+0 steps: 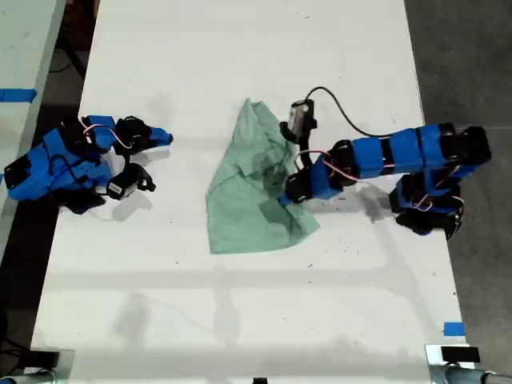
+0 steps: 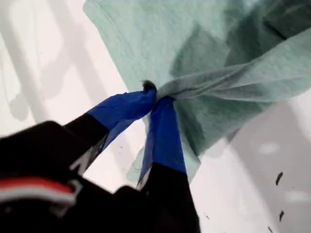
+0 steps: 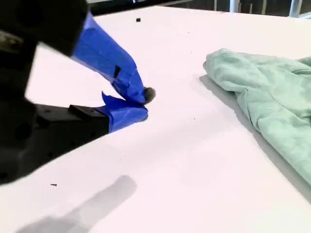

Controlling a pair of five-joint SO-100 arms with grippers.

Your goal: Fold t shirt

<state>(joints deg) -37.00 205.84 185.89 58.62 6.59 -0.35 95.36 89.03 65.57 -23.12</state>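
The small pale mint-green soft fabric t shirt (image 1: 250,186) lies crumpled near the middle of the long white surface (image 1: 240,48), its long axis running from the far end, where it narrows to a point, toward the near end, where it spreads wider, tilted a little toward the exterior view's left as it comes nearer. My first pincer (image 2: 155,97), on the blue arm reaching in from the exterior view's right, is clamped on a bunched ridge of the t shirt: in the first wrist view its two blue-taped tips meet on a gathered fold and the cloth stretches taut away from them. In the exterior view that grip sits at the shirt's edge on the exterior view's right, toward its wider near part. My second pincer (image 3: 138,102) rests folded back at the exterior view's left, well apart from the cloth, its blue tips drawn nearly together on nothing; the second wrist view shows bare surface between it and the shirt's nearest hem. Judging by this, the coming fold turns on the first arm: the body of the shirt lies from its grip toward the exterior view's left, so the held edge would likely be carried across the long axis that way.
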